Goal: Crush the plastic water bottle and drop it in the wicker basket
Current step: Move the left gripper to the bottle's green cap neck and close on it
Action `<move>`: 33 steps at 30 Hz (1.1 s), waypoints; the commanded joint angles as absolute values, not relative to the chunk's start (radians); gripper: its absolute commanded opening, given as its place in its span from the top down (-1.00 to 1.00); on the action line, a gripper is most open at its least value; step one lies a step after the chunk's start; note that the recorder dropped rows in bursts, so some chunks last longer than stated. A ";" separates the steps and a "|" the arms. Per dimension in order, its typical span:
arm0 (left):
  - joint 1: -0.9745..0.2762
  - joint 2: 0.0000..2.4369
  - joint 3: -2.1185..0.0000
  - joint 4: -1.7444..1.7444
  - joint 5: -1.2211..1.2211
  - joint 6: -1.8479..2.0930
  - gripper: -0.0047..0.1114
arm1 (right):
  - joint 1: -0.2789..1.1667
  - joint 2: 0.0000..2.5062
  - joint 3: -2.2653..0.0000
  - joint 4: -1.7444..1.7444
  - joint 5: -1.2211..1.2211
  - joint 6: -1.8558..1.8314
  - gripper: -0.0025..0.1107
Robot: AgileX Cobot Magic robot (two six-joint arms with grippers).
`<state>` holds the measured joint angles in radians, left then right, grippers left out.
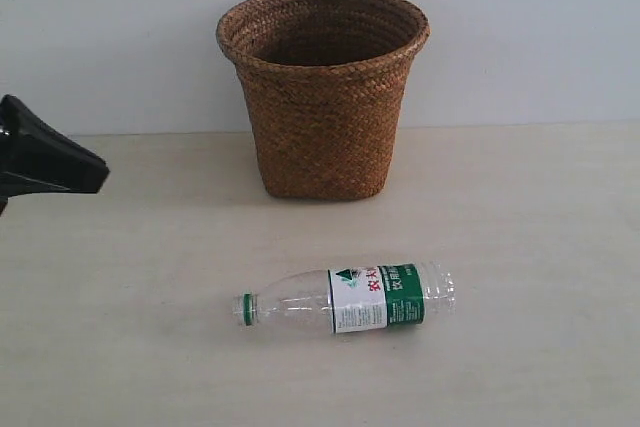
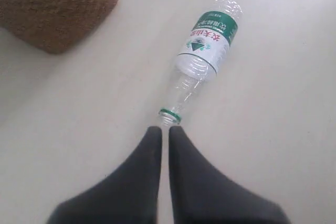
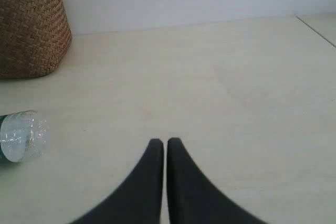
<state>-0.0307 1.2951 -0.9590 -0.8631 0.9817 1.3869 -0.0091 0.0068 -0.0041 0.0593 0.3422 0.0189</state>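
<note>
The plastic water bottle (image 1: 345,300) lies on its side on the pale table, its green-ringed neck pointing left and its white-and-green label toward the right; no cap shows on the neck. Behind it stands the brown wicker basket (image 1: 323,90), upright against the wall. My left gripper (image 1: 95,175) hangs at the left edge, well left of the bottle; in the left wrist view it (image 2: 165,129) is shut with nothing held, its tips lined up just short of the bottle (image 2: 202,64) neck. My right gripper (image 3: 165,142) is shut and empty, with the bottle's base (image 3: 21,135) off to one side.
The pale table (image 1: 520,277) runs back to a white wall. The basket (image 2: 55,6) wall shows in the left wrist view and the basket (image 3: 29,24) in the right wrist view. A table edge or seam (image 3: 317,30) crosses the far corner.
</note>
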 commanded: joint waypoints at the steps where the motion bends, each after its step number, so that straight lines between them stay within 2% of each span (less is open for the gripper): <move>1: -0.108 1.374 -0.965 -0.906 0.999 1.502 0.85 | -0.011 0.000 0.000 0.055 0.333 0.020 0.96; 5: -0.203 1.446 -0.965 -0.871 0.954 1.559 0.63 | -0.011 0.000 0.000 0.055 0.333 0.020 0.96; 6: -0.237 1.484 -0.965 -0.864 0.887 1.564 0.41 | -0.011 0.000 0.000 0.055 0.333 0.020 0.96; 7: -0.247 1.499 -0.965 -0.864 0.863 1.564 0.30 | -0.011 0.000 0.000 0.055 0.333 0.020 0.96; 8: -0.270 1.536 -0.965 -0.864 0.795 1.564 0.05 | -0.011 0.000 0.000 0.055 0.333 0.020 0.96; 9: -0.278 1.555 -0.965 -0.864 0.775 1.564 -0.05 | -0.011 0.000 0.000 0.055 0.333 0.020 0.96; 10: -0.290 1.593 -0.965 -0.864 0.748 1.594 -0.25 | -0.011 0.000 0.000 0.055 0.333 0.020 0.96; 12: -0.292 1.651 -0.965 -0.877 0.729 1.698 -0.40 | -0.011 0.000 0.000 0.055 0.333 0.020 0.96; 16: -0.292 1.774 -0.965 -0.903 0.725 1.836 -0.40 | -0.011 0.000 0.000 0.055 0.333 0.020 0.96; 24: -0.292 1.930 -0.967 -1.169 0.635 2.133 -0.40 | -0.011 0.000 0.000 0.055 0.333 0.020 0.96; 33: -0.292 2.005 -1.012 -1.202 0.656 2.133 -0.39 | -0.011 0.000 0.000 0.055 0.333 0.020 0.96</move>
